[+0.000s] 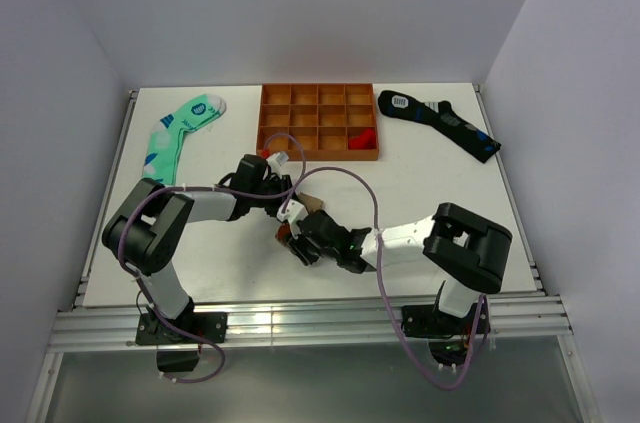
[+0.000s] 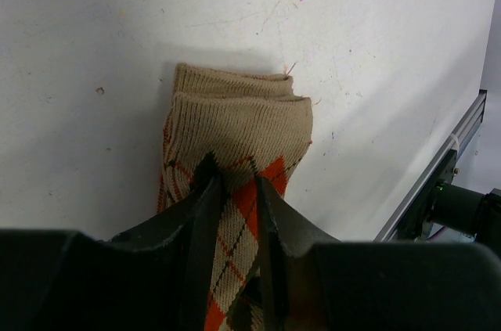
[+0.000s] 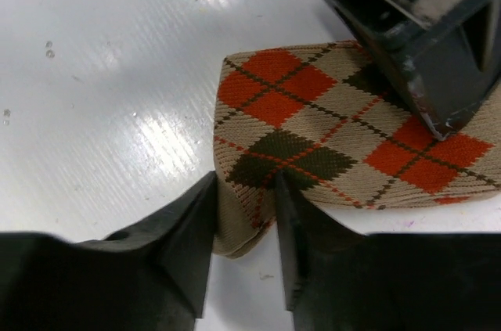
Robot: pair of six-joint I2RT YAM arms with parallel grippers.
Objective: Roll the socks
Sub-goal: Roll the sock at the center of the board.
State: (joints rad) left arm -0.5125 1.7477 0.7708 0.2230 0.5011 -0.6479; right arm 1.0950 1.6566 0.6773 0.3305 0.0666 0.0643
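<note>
The white counter (image 1: 420, 178) is smooth and a bit shiny, with tiny scratches and specks on it, and plain pale walls (image 1: 300, 13) stand around it. The sock (image 2: 239, 124) lies folded on the near middle of the counter; it is soft, tan and knitted, with orange and dark brown diamonds and a ribbed end. The left tool (image 2: 235, 178), hard and black, pinches the diamond part, and the right tool (image 3: 244, 190) has a corner of the sock in its gap, but I cannot tell if it squeezes.
</note>
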